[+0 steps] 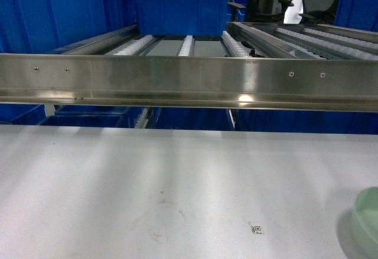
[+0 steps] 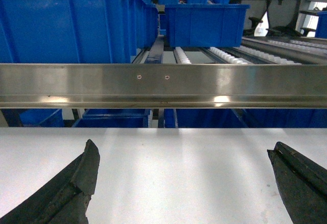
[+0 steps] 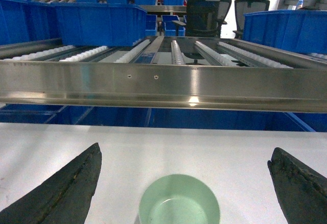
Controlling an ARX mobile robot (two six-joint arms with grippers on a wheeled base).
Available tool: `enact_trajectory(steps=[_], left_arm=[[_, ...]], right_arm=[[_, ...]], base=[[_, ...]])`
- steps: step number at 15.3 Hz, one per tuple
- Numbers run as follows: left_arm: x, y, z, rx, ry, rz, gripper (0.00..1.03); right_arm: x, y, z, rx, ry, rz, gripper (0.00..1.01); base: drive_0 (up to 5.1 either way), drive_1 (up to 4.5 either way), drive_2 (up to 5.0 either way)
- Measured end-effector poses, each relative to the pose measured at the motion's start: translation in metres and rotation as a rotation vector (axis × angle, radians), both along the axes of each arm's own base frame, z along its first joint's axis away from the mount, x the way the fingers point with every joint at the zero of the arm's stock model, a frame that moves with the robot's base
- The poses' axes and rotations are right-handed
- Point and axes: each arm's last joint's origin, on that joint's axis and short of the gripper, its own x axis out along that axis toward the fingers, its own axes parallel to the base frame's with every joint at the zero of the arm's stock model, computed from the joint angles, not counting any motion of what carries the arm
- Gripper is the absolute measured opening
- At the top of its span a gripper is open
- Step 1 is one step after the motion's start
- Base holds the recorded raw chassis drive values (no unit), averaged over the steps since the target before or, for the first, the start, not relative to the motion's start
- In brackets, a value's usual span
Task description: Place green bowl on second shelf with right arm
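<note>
The green bowl (image 3: 179,201) stands upright and empty on the white table, low in the right wrist view. It lies between the spread fingers of my right gripper (image 3: 186,150), which is open and touches nothing. In the head view only the bowl's edge (image 1: 367,220) shows at the bottom right corner, and neither gripper appears there. The second shelf (image 1: 189,81) is a shiny steel tier with a flat front rail and white rollers, carrying a large blue crate (image 1: 180,7) at its back. My left gripper (image 2: 184,147) hangs open over bare table.
More blue crates (image 2: 66,22) fill the rack's left side and the level below the rail (image 1: 189,119). Black office chairs (image 3: 204,9) stand behind the rack. A small printed marker (image 1: 256,229) lies on the table (image 1: 147,182).
</note>
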Motion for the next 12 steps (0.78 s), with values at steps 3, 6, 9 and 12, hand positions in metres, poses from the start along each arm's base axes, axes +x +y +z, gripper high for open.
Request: enact_trajectory(steps=[3, 6, 9, 12], left_arm=[[0.0, 0.0, 0.0, 0.0, 0.001, 0.0, 0.98], [0.0, 0.0, 0.0, 0.0, 0.0, 0.0, 0.98], [0.0, 0.0, 0.0, 0.0, 0.0, 0.0, 0.98], [0.0, 0.0, 0.0, 0.0, 0.0, 0.0, 0.98]], right_arm=[[0.021, -0.026, -0.015, 0.116, 0.186, 0.052, 0.98], [0.079, -0.044, -0.011, 0.262, 0.434, 0.182, 0.98], [0.144, -0.057, -0.013, 0.319, 0.643, 0.155, 0.98], [0.191, -0.072, -0.013, 0.306, 0.748, 0.085, 0.98]], base=[[0.0, 0.0, 0.0], [0.0, 0.0, 0.0], [0.0, 0.0, 0.0], [0.0, 0.0, 0.0]])
